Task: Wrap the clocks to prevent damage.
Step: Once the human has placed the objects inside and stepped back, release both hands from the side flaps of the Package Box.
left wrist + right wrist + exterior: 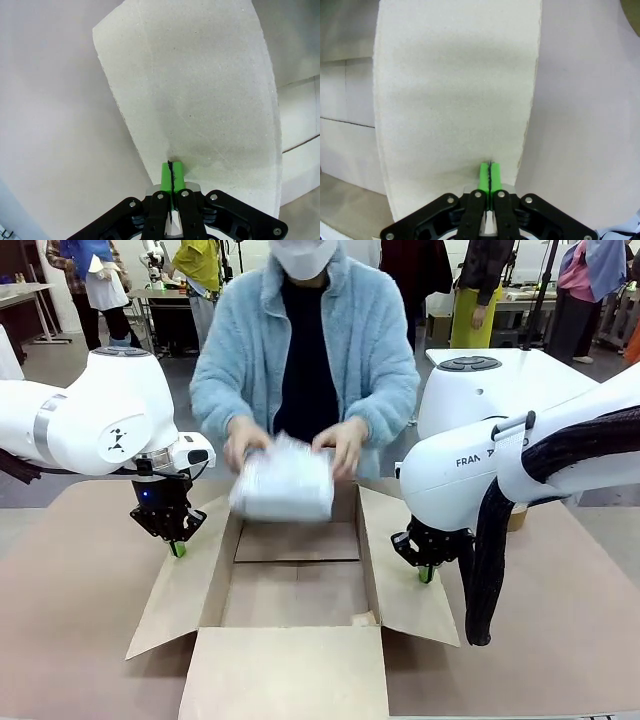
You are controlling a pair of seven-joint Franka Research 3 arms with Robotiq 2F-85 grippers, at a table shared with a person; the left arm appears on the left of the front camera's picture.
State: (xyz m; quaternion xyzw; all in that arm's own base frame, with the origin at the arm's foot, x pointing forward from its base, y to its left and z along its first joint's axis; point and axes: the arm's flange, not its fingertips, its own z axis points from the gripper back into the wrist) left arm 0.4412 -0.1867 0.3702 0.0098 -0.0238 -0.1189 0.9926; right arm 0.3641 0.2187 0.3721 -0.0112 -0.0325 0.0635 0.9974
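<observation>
**Left pincer** [177, 548]: closed, green pads flat against each other with nothing between them. The tips point down onto the left flap [185, 585] of the box, close to the flap's outer edge. The left wrist view shows the pale cardboard of this flap directly under the tips.

**Right pincer** [427, 575]: closed in the same way and holding nothing. The tips point down onto the right flap [405, 585]. The right wrist view shows the tips meeting the flap near its edge.

**Box** [300, 598]: brown cardboard, open at the top, standing between the two pincers. Both side flaps are spread outward and the near flap [285, 675] lies folded out towards the robot. The floor of the box is bare.

**Bundle** [285, 482]: whitish, pillow-like and rectangular, wrapped in clear bubble wrap. It is held in the air just above the far edge of the box, tilted, and not yet inside. Its outline is slightly blurred.

**Hands:** one hand [243, 443] grips the picture-left end of the bundle. The other hand [343, 447] grips the picture-right end.

**Person** [335, 335]: at the far side, in a light blue fleece jacket over a dark top, leaning towards the box.

**Surface** [70, 585]: covered in brown and carrying the box.
</observation>
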